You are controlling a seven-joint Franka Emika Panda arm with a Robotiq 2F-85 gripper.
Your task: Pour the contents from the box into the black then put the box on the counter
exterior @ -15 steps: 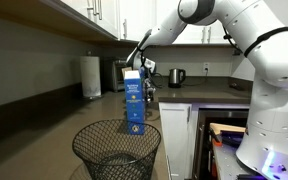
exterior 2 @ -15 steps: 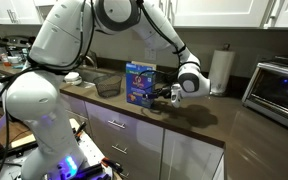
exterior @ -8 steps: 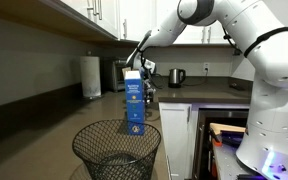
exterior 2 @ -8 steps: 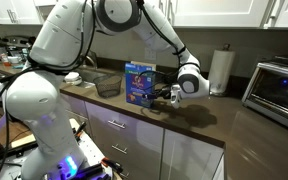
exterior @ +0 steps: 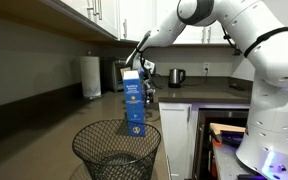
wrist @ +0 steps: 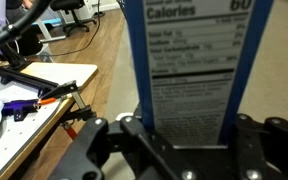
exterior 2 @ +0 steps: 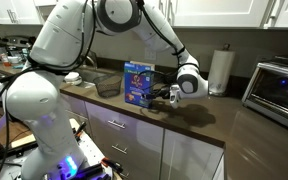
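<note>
The box [exterior 2: 138, 84] is tall, flat and blue, with a yellow-red picture, and stands upright on the counter [exterior 2: 216, 122]. My gripper [exterior 2: 165, 93] reaches it from the side at its lower part. In the wrist view its narrow nutrition-label side [wrist: 189, 60] fills the gap and both fingers [wrist: 104, 140] are closing around the box edges, but the gripper [wrist: 189, 135] is not yet shut on it. The black wire-mesh wastebasket [exterior: 117, 150] stands in the foreground in front of the box [exterior: 133, 100]. The contents are hidden inside the box.
A paper towel roll [exterior 2: 220, 72] and a toaster oven [exterior 2: 280, 90] stand on the counter beyond the gripper. The black mesh wastebasket stands beside the box. A kettle [exterior: 177, 76] sits far back. Upper cabinets [exterior: 79, 15] hang overhead.
The fingers have closed in toward the box sides. The box has stayed in the same spot on the counter. The arm has hardly moved.
</note>
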